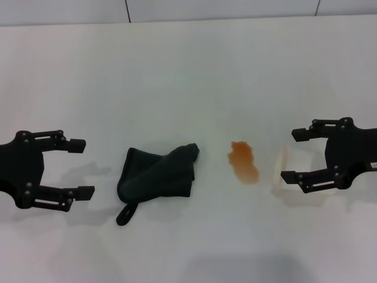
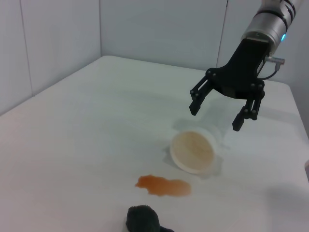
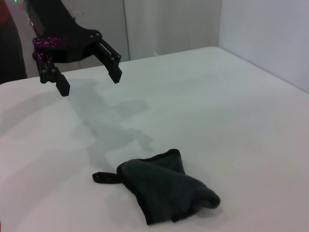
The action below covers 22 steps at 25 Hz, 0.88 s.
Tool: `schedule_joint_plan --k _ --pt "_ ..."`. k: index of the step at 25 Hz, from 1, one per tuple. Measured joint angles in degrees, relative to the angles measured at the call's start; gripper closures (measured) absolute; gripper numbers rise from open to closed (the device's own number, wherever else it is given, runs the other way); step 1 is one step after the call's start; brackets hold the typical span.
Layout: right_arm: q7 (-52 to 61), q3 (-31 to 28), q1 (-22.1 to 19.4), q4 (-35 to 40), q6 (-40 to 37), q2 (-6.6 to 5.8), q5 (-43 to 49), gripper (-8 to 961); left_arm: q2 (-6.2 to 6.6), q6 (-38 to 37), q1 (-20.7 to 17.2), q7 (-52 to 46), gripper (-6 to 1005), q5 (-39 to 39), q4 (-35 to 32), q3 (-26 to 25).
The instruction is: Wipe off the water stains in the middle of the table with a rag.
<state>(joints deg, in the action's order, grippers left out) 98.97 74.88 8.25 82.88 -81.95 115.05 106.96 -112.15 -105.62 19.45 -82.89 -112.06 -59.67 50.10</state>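
The rag lies crumpled on the white table left of centre, with its loop tab pointing toward the front edge. It also shows as the dark rag and the rag's tip. To its right sits the orange-brown water stain, seen also as the blotch. My left gripper hovers open to the left of the rag, apart from it; the same gripper shows above the table. My right gripper stands open to the right of the stain, and this gripper hangs just over a tipped cup.
A pale paper cup lies on its side right of the stain, its mouth facing the rag; it shows faintly by the right fingers. A wall borders the table's far edge.
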Motion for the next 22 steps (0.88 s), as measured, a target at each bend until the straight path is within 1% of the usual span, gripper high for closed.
schedule_joint_plan --k 22 --pt "0.02 0.1 0.53 -0.11 -0.24 0.09 -0.08 105 -0.09 -0.04 0.32 0.01 122 -0.83 0.0 0.09"
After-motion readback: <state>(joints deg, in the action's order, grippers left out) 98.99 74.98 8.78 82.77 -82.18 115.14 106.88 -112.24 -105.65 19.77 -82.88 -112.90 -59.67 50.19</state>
